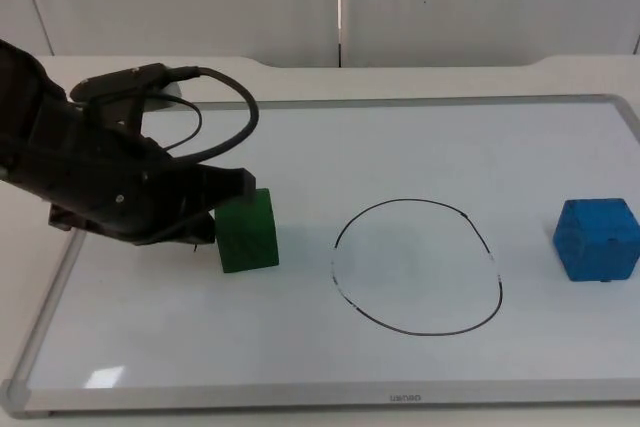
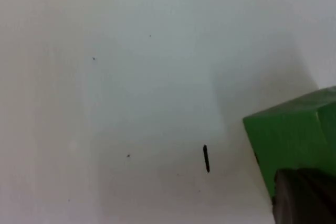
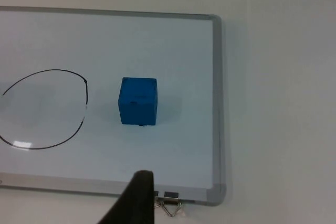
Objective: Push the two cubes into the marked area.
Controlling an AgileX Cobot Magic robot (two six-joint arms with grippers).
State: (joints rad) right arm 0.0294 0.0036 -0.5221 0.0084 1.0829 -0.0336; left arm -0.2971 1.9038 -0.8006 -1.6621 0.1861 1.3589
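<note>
Left gripper (image 1: 205, 209) sits low over the whiteboard (image 1: 560, 127), pressed up against the left face of the green cube (image 1: 247, 231). We cannot tell how far its fingers are apart, since the arm's body covers them from above; we see nothing held, only contact with the cube's side. From the left wrist, we see a dark fingertip (image 2: 304, 198) right against the green cube (image 2: 294, 140), with a short black mark (image 2: 206, 158) on the white surface near it.

Just beyond the green cube, to its right, we find the marked area (image 1: 418, 267), a hand-drawn black oval on the board. That cube stands outside the line, close to its left edge but not touching it.

Farther right, well apart from the oval, the blue cube (image 1: 598, 238) rests near the board's right frame, also outside the line.

Right gripper waits off the board; its wrist camera looks onto the blue cube (image 3: 138, 101), part of the oval (image 3: 84, 103) and the board's grey frame (image 3: 217, 103), with one dark fingertip (image 3: 137, 198) in front. We cannot tell its opening either. A metal clip (image 3: 170, 202) sits at the frame's edge.
</note>
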